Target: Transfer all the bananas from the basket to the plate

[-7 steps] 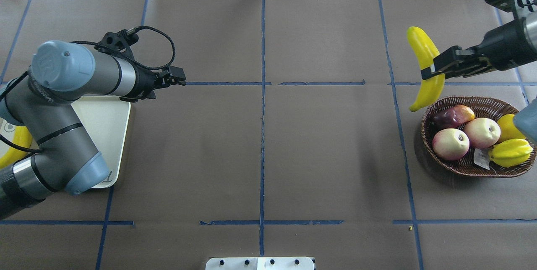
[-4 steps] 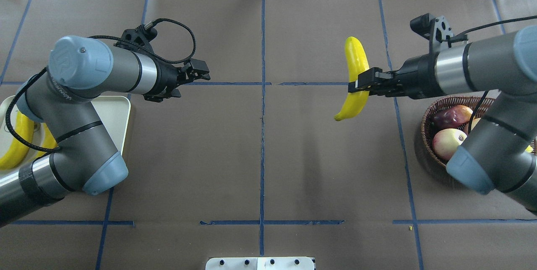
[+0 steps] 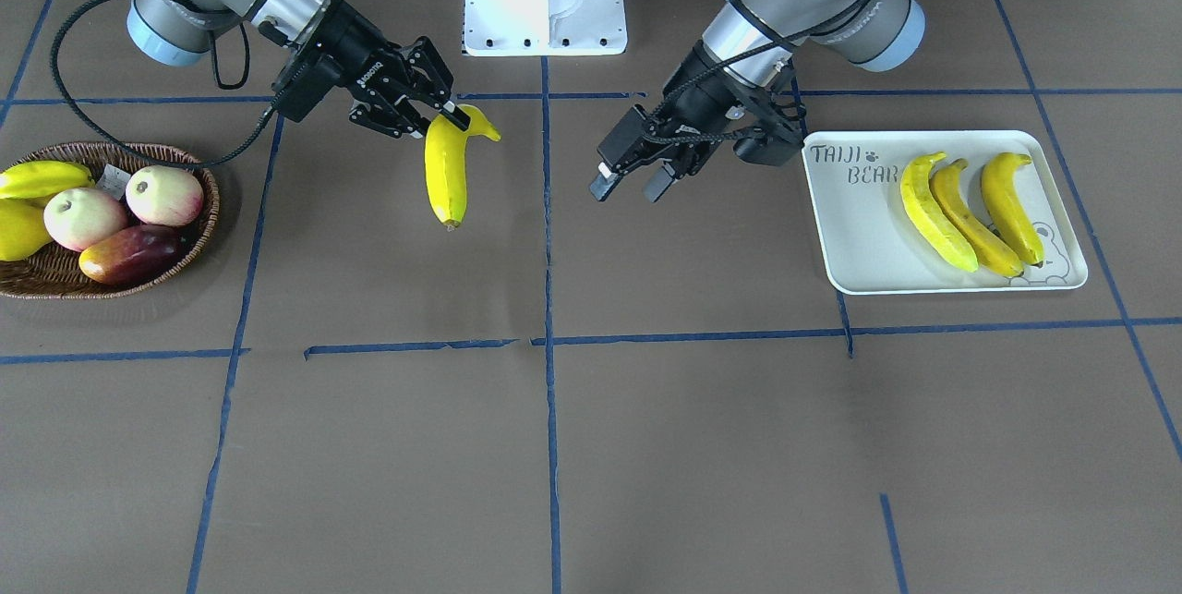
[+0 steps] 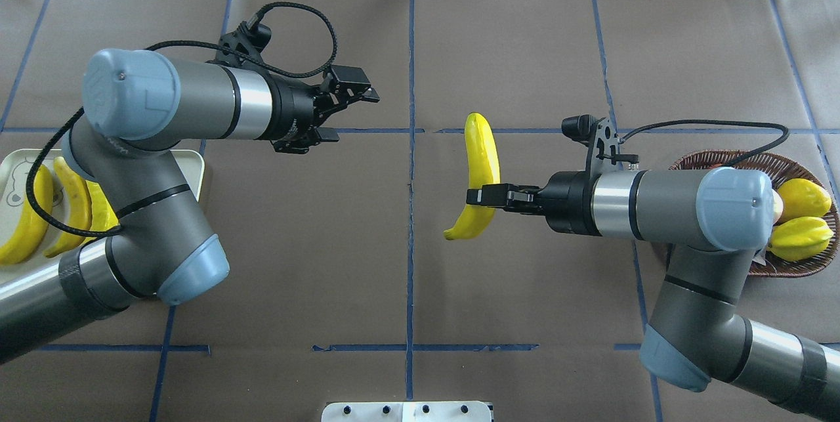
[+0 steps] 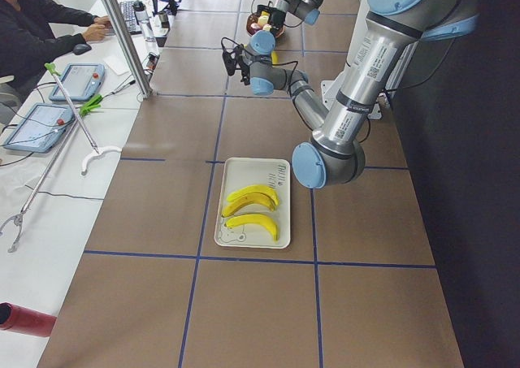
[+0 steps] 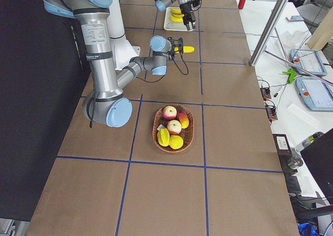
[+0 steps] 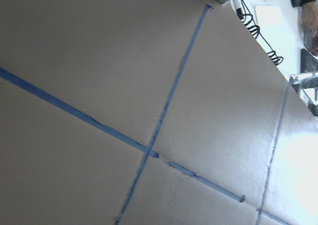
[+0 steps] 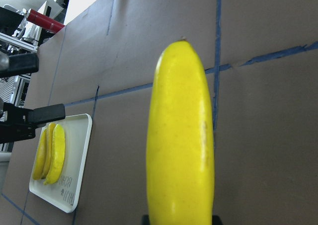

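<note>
Here we see the right gripper clamped on one banana near its stem, the long part beyond the fingers. The left gripper, fingers apart and holding nothing, is well apart from it. Three bananas lie on the plate behind.

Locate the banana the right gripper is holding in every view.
Front-facing: held banana left of centre.
Overhead: banana just right of centre.
Exterior left: banana tiny, far top middle.
Exterior right: banana upper middle.
Left wrist: not in it.
Right wrist: banana fills the centre.
Shared landmark: white plate, missing only from left wrist.
</note>
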You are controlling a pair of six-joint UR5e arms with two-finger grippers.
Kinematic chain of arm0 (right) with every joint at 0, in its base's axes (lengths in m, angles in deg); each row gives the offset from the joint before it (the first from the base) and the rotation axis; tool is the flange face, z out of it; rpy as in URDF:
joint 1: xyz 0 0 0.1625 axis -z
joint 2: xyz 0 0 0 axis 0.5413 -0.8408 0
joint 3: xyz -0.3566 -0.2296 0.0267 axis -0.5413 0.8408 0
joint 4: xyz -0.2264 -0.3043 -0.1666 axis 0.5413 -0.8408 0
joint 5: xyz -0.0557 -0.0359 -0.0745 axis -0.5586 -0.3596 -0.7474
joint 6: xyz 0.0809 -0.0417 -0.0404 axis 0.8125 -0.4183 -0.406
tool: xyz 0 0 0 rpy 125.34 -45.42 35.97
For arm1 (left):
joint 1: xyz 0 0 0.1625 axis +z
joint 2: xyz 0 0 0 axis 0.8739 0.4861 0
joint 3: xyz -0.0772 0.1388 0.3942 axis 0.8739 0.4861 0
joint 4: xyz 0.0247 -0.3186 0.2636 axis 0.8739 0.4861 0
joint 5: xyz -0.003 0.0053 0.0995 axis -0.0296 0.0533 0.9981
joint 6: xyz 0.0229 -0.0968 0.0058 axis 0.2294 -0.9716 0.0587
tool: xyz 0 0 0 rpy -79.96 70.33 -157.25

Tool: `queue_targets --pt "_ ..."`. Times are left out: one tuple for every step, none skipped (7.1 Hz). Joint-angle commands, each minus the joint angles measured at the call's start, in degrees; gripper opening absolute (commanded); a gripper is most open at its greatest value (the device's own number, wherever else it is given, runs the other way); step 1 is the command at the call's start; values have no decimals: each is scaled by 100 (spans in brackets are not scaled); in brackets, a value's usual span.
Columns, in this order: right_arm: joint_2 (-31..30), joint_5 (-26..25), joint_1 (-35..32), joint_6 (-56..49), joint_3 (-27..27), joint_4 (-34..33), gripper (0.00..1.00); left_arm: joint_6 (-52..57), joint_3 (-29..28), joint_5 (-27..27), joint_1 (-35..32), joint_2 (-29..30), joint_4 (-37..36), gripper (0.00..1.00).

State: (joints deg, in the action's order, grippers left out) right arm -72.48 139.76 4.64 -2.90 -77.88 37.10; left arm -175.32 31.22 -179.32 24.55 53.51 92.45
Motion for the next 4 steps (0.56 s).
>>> queue_targets --pt "199 -372 377 6 87 75 3 -208 -83 7 340 507 39 99" --pt "269 -479 466 6 88 75 3 -227 -257 7 349 622 48 99" --pt "278 -480 475 6 79 83 3 -218 -485 15 454 745 56 99" --pt "278 -480 458 15 61 92 3 -218 -601 7 481 737 135 99"
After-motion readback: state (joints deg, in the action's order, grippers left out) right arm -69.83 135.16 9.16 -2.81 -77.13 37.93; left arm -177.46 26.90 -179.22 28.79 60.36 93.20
